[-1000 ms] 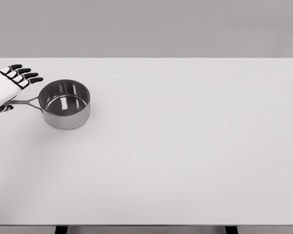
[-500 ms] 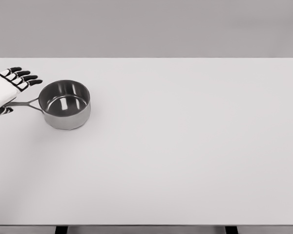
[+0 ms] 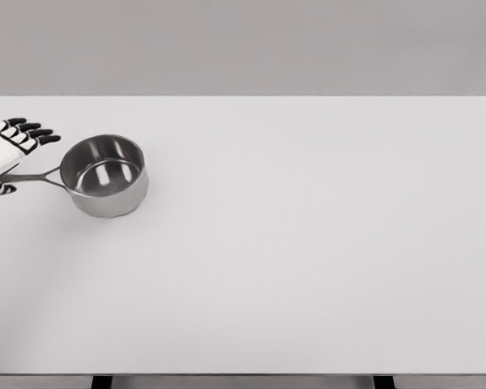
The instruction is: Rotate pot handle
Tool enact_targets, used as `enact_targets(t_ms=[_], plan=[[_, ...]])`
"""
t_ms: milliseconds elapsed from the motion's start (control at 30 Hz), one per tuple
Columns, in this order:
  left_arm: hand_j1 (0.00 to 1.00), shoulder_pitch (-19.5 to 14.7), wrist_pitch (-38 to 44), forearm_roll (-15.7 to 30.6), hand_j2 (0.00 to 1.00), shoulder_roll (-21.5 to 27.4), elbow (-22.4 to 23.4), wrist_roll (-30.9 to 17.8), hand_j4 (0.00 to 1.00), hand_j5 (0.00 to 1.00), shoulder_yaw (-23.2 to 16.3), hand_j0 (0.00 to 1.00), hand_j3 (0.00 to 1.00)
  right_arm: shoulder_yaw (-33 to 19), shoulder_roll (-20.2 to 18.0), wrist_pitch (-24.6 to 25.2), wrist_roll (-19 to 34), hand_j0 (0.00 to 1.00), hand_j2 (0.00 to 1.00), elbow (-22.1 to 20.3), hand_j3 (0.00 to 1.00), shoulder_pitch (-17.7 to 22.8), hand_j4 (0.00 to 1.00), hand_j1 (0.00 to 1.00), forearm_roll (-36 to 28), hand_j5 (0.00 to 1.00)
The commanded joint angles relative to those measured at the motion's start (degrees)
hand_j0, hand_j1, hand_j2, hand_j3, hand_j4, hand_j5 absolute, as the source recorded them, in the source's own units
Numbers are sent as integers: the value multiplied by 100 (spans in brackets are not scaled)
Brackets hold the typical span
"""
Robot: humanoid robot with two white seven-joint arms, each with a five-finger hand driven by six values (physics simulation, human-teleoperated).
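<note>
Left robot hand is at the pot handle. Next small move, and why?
Probably keep swinging the handle toward the front-left, with the fingers as they are. The left robot hand sits over its outer end with the fingers extended, not wrapped, so swinging the pot on the table now risks slipping.

Pots: one, a steel pot (image 3: 106, 176) standing upright on the table, open at the top
Pot handles: one, a thin handle (image 3: 34, 176) running from the pot's left side toward the picture's left edge
Hands: one in view, the left hand (image 3: 6, 150) at the left edge, over the handle's far end
Fingers showing on that hand: four dark-tipped fingers (image 3: 34, 132) stretched out above the handle, plus one dark tip below it
Tables: one, a white table (image 3: 308, 243) filling most of the view
Table legs: two dark stubs at the bottom edge
</note>
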Motion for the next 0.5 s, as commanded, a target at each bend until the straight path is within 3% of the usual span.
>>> enact_targets(t_ms=[0, 467], plan=[[100, 0, 4, 80, 100, -1, 173, 7, 100, 100, -53, 100, 100, -1, -1, -2, 2, 100, 100, 0, 100, 0, 100, 100, 3, 100], [100, -9, 4, 72, 100, -10, 357, 7, 100, 100, -53, 100, 100, -1, -1, -2, 2, 100, 100, 0, 100, 0, 100, 100, 3, 100]])
